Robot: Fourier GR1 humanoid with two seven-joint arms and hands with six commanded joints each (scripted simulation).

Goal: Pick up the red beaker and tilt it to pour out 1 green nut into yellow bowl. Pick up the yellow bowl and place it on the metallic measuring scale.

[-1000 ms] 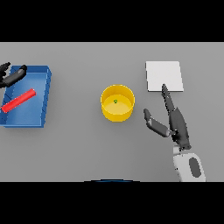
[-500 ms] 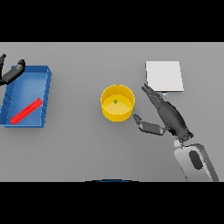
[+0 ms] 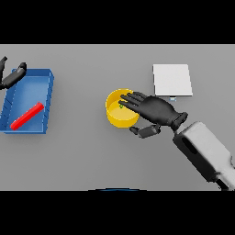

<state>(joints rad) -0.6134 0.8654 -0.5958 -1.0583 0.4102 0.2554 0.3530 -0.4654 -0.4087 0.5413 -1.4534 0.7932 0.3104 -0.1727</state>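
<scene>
one dark right hand (image 3: 153, 110) w/ straight fingers over round yellow bowl (image 3: 120, 114).

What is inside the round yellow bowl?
A small green nut shows inside the round yellow bowl; the right hand, reaching over its rim, covers part of the inside.

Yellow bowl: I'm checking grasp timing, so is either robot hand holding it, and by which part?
Not yet held. The right robot hand reaches over the yellow bowl rim, fingers extended, thumb beside its wall.
</scene>
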